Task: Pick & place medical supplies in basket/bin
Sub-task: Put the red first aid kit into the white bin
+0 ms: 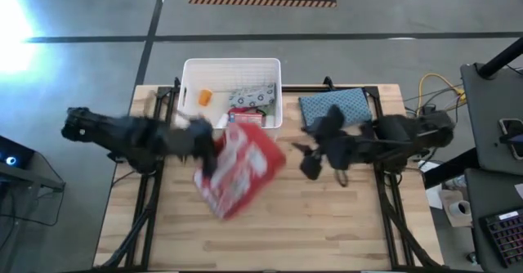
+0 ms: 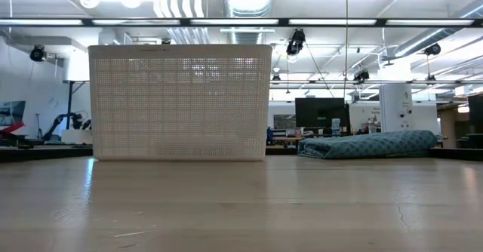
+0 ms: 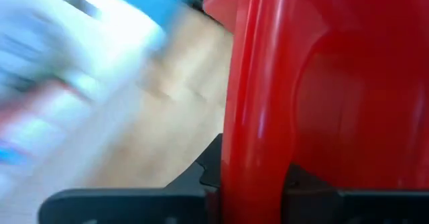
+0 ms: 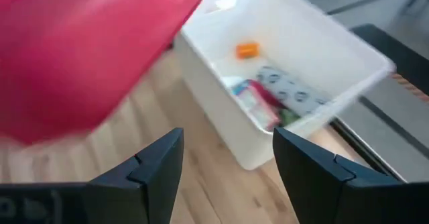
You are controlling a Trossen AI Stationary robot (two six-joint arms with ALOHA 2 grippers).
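Big wooden counter (image 1: 327, 224) fills the scene, and at its twelve o'clock edge sits the white bin (image 1: 189, 85), tall walls, already carrying a load. Next in size is the red case (image 1: 241, 171), white markings on its face, tilted and held up off the counter near the middle, just short of the bin's near wall at about six o'clock from it. The low view shows nothing resting on the wood in front of the bin, so the case is airborne. The left tool (image 1: 211, 154) is clamped on the case's edge at its nine o'clock side; in the left wrist view the red shell (image 3: 322, 90) sits squeezed between the dark fingers (image 3: 127, 200). The right tool (image 1: 309, 160) hangs at three o'clock from the case, well clear of it, fingers (image 4: 151, 167) about half open and gripping nothing. Behind it, at one o'clock on the counter, lies the blue-grey pouch (image 1: 335, 105), not part of the job. Now the small stuff inside the bin: a grey patterned pack (image 4: 288, 90), a red-and-white box (image 4: 258, 100), a sliver of green (image 4: 289, 119) beside them, and a little orange item (image 4: 247, 49) near the far wall. Progress looks late: several supplies are in, no loose ones show on the counter, and the case reads as the last big piece, needing a lift over the wall and a release.
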